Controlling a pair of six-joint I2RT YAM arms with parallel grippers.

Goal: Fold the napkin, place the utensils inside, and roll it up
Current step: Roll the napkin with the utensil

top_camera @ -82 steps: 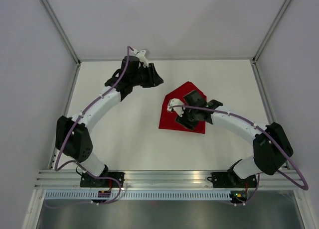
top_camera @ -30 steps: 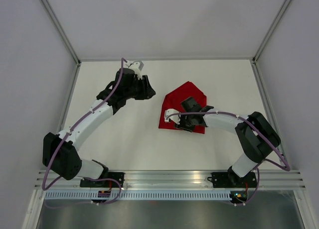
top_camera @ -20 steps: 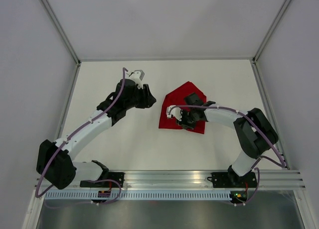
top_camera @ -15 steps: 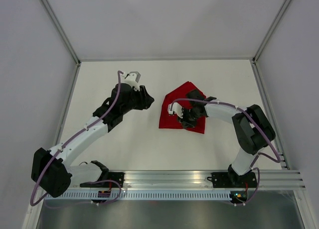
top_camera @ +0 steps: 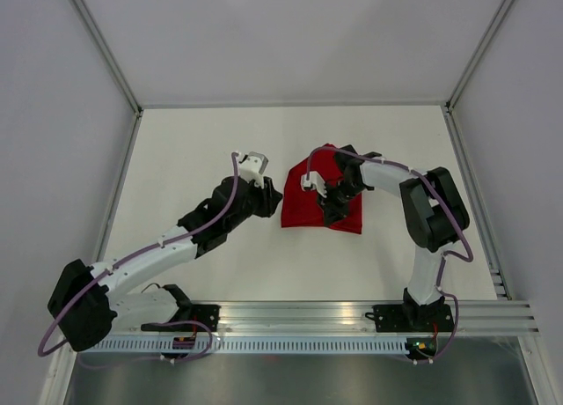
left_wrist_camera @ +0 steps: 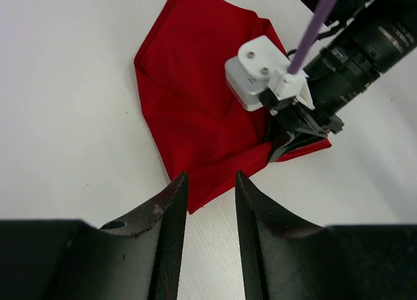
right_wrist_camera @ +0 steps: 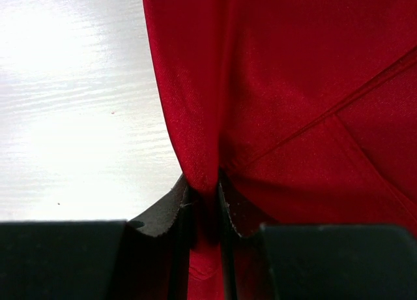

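Note:
The red napkin [top_camera: 308, 207] lies partly folded on the white table, right of centre. My right gripper [top_camera: 332, 204] stands at its near edge, shut on a raised pleat of the cloth; in the right wrist view the napkin [right_wrist_camera: 293, 85] bunches up between the pads at my right gripper [right_wrist_camera: 205, 190]. Just off the cloth's left edge, my left gripper [top_camera: 272, 196] is open. In the left wrist view the napkin [left_wrist_camera: 189, 104] has its near corner lying just beyond the tips of my left gripper [left_wrist_camera: 210, 182], with nothing between them. The utensils are out of view.
The white table [top_camera: 202, 141] is fenced by grey walls at the back and both sides. An aluminium rail [top_camera: 290, 312] carrying both arm bases runs along the near edge. The right arm's white wrist camera [left_wrist_camera: 257, 72] hangs over the napkin, close ahead of my left fingers.
The left arm has swung from the back left down to the napkin's left edge. The right gripper has come down and closed on a pleat of the cloth.

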